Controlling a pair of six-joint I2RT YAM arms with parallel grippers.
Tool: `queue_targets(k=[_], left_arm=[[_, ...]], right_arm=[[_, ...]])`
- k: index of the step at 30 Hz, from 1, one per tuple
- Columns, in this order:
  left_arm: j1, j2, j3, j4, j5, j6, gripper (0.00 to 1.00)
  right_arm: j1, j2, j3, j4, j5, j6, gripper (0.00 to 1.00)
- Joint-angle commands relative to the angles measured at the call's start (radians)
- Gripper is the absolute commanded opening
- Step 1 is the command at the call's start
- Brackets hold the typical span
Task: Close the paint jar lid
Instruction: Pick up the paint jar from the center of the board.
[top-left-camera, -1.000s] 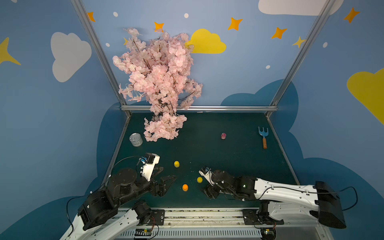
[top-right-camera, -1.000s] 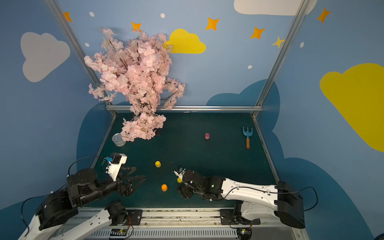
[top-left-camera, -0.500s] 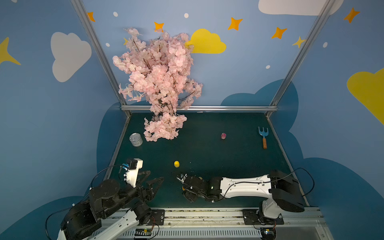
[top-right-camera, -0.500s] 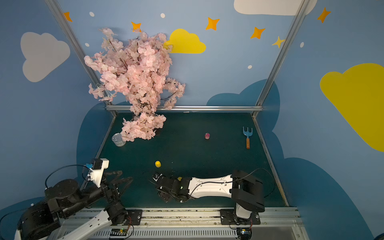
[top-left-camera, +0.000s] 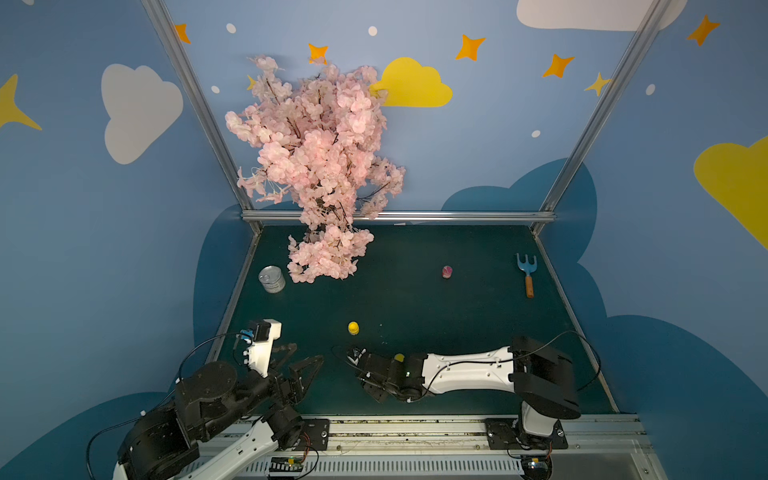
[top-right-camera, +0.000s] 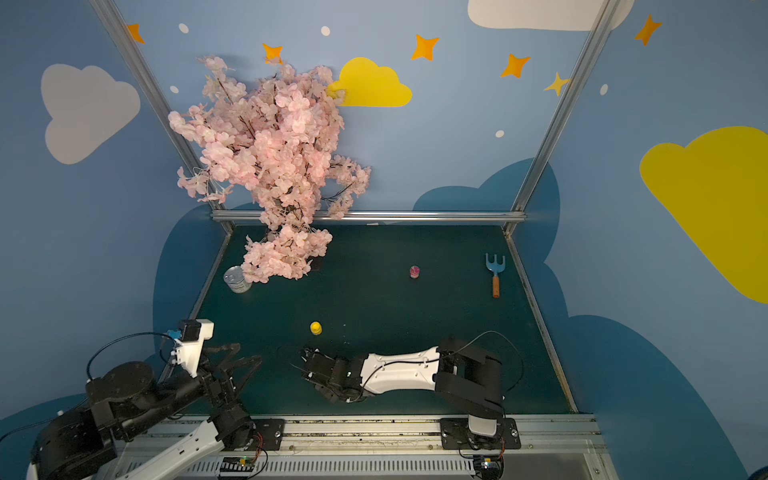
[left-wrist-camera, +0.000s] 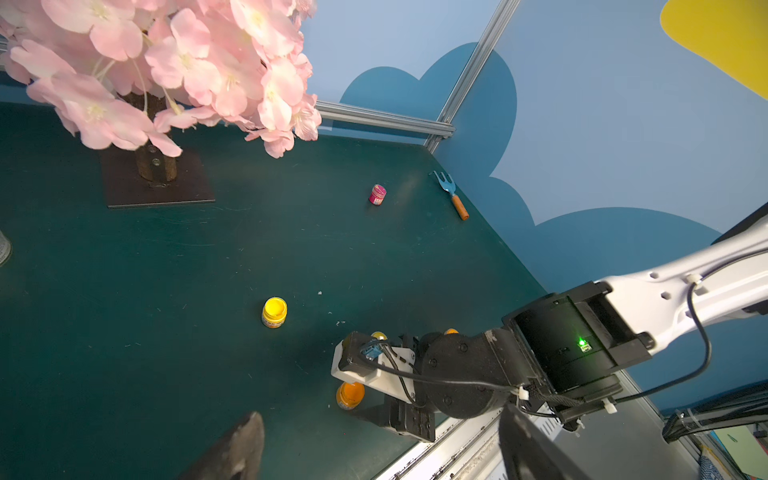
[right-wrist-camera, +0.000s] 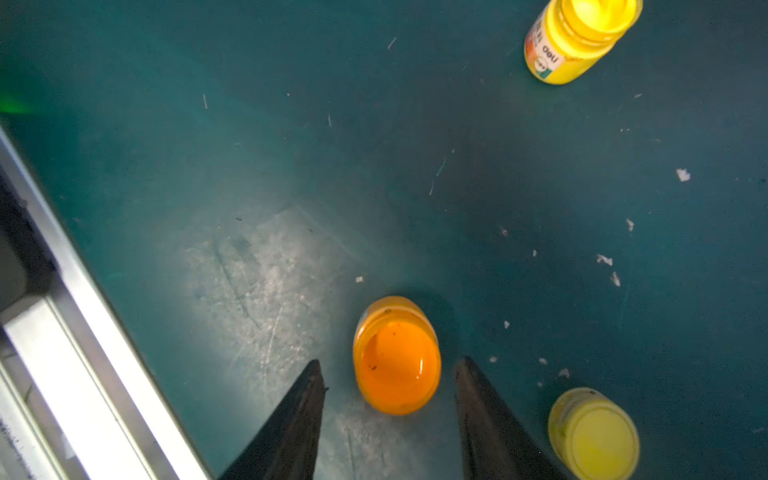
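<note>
Straddling the orange jar (left-wrist-camera: 350, 395), the right gripper (right-wrist-camera: 390, 368) stands apart, clear of it. The left gripper (top-left-camera: 306, 352) gapes wide.

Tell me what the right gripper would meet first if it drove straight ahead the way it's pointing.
The orange paint jar. It stands between the right gripper's open fingers, touching neither. Going on, the tips would likely reach the table beside it, though height is hard to judge.

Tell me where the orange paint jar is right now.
In the right wrist view the orange paint jar stands untouched between the fingers of the open right gripper, near the table's front rail, with a pale yellow jar beside it.
</note>
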Motion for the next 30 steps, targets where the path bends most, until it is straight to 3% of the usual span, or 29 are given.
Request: queue_targets(k=[1, 15, 22, 30], left_arm=[[0.001, -0.016, -0.004, 0.001, -0.008, 0.006, 0.88], [0.001, -0.034, -0.031, 0.014, 0.007, 0.0, 0.88], [0.001, -0.036, -0.052, 0.03, 0.019, -0.003, 0.88], [0.002, -0.038, -0.118, 0.096, 0.057, 0.017, 0.88]], right_arm=[[-0.009, 0.019, 0.021, -0.004, -0.019, 0.015, 0.5], [-0.025, 0.035, 0.017, 0.034, -0.06, 0.013, 0.41], [-0.028, 0.034, 0.009, 0.045, -0.062, 0.01, 0.31], [-0.039, -0.036, -0.026, 0.015, -0.035, 0.014, 0.29]])
